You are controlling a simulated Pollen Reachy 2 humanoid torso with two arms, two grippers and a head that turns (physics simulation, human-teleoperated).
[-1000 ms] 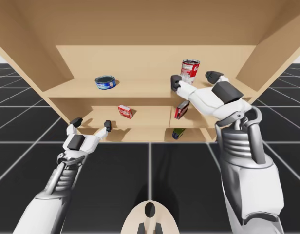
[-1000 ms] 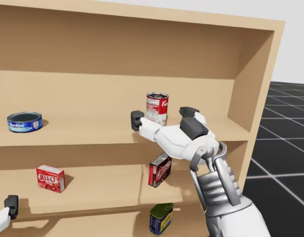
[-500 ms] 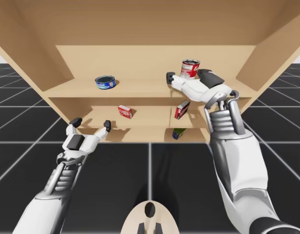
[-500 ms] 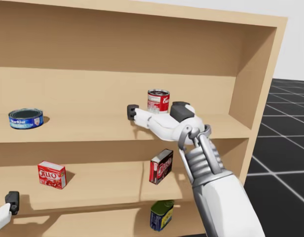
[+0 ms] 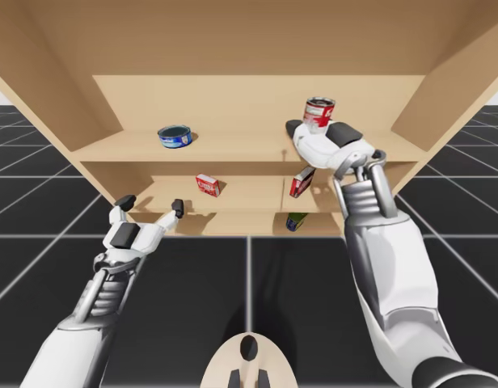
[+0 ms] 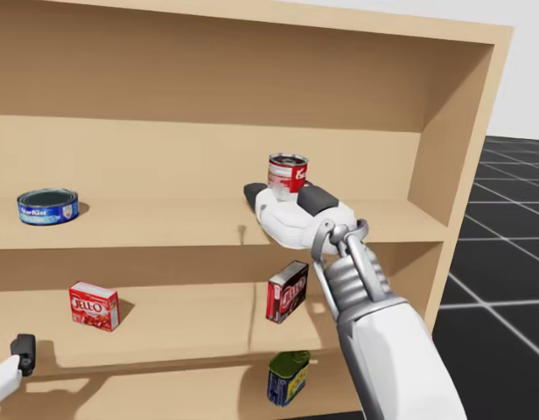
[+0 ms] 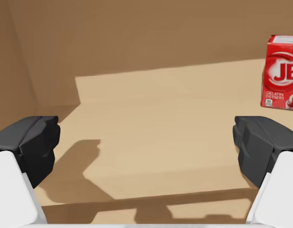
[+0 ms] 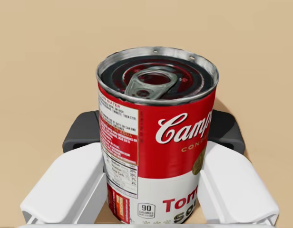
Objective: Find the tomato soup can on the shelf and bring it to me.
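The tomato soup can [image 5: 318, 111] [image 6: 288, 171] is red and white with a silver pull-tab lid. It stands upright on the upper shelf board [image 5: 233, 149], right of the middle. My right gripper [image 5: 318, 129] [image 6: 284, 196] [image 8: 151, 130] is shut on the can [image 8: 156, 137], with a dark pad pressed to each side of its lower half. My left gripper [image 5: 153, 204] [image 7: 146, 142] is open at the front of the middle shelf, nothing between its fingers.
A flat blue can [image 5: 175, 136] [image 6: 47, 206] lies on the upper shelf at the left. A small red box [image 5: 207, 185] [image 6: 94, 305] [image 7: 282, 71] and a leaning red-and-black box [image 5: 301, 182] [image 6: 287, 291] occupy the middle shelf. A dark blue-and-green can [image 5: 296, 221] [image 6: 287, 378] sits below.
My right gripper has pushed in around the soup can and its fingers have closed onto it. My head has turned slightly. The left arm has not moved.
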